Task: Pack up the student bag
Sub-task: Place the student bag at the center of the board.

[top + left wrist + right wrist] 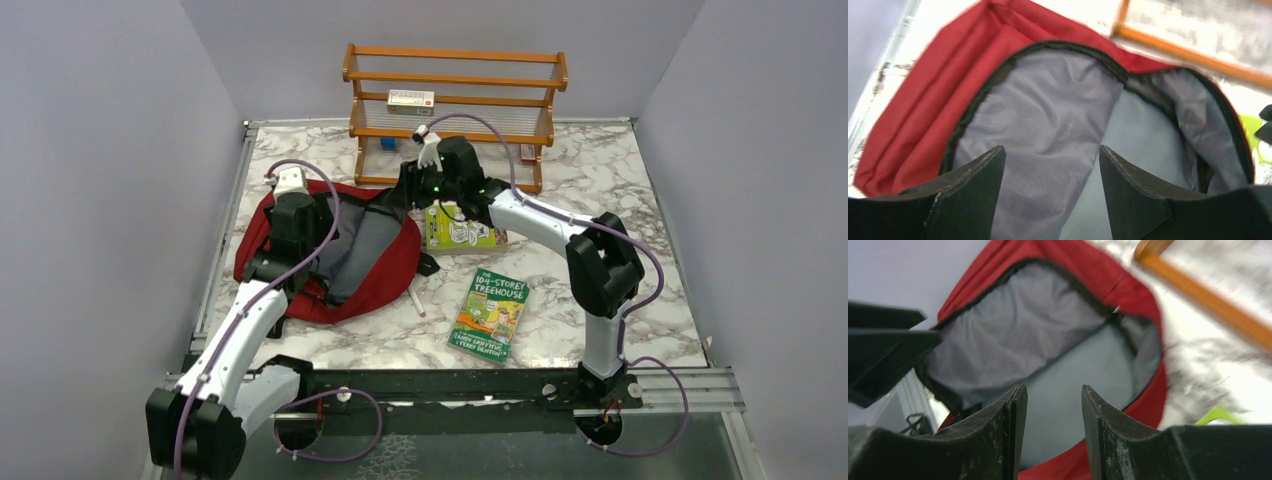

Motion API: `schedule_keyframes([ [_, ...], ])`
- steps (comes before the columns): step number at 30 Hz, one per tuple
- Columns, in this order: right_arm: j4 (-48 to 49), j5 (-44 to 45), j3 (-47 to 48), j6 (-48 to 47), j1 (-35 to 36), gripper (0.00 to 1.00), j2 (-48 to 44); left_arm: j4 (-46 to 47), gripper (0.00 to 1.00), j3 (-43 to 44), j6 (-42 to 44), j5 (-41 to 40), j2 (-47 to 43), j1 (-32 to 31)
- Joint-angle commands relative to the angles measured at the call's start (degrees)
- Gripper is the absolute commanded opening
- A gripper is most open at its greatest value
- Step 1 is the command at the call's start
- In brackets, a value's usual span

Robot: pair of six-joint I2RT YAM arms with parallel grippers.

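The student bag (385, 268) is a dark red backpack lying flat on the left of the marble table, its mouth open and its grey lining (358, 250) showing. My left gripper (318, 228) hovers over the open mouth, open and empty; its wrist view (1050, 150) looks into the lining (1048, 110). My right gripper (408, 195) is at the bag's far right rim, open and empty (1053, 387), above the lining (1063, 370). A green book (460, 230) lies under the right arm. A second green book, "104-Storey Treehouse" (490, 312), lies at front centre.
A wooden shelf rack (455, 100) stands at the back, with a white box (411, 100) on it and small blue (388, 143) and red (527, 152) items lower down. A white pen (415, 298) lies beside the bag. Grey walls enclose the table.
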Motion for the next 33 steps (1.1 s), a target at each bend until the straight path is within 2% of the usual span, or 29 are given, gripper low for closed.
schedule_keyframes([
  [1, -1.9, -2.0, -4.3, 3.9, 3.5, 0.48, -3.3, 2.2, 0.72, 3.8, 7.3, 11.8, 7.4, 0.2],
  [5, 0.0, -3.1, -8.6, 5.4, 4.0, 0.48, -2.2, 1.1, 0.75, 5.8, 11.2, 14.3, 12.8, 0.2],
  [10, 0.0, 0.7, -13.4, 5.3, 4.0, 0.48, -1.1, -1.6, 0.81, 8.2, 15.4, 17.1, 18.8, 0.2],
  [15, 2.0, 0.7, -17.6, 6.7, 4.0, 0.48, -0.5, -2.7, 0.88, 9.4, 18.5, 19.6, 23.0, -0.3],
  [18, 3.1, -0.1, -19.1, 7.4, 4.0, 0.48, 0.1, -3.1, 0.9, 10.0, 20.6, 15.8, 25.5, -3.1],
  [25, 3.5, 0.1, -20.5, 7.2, 4.0, 0.48, 0.3, -6.0, 0.92, 11.6, 25.7, -0.2, 31.7, -11.5],
  [33, 3.6, 0.4, -21.4, 7.1, 4.0, 0.48, 0.0, -7.7, 0.9, 11.2, 25.2, -8.4, 35.8, -14.4],
])
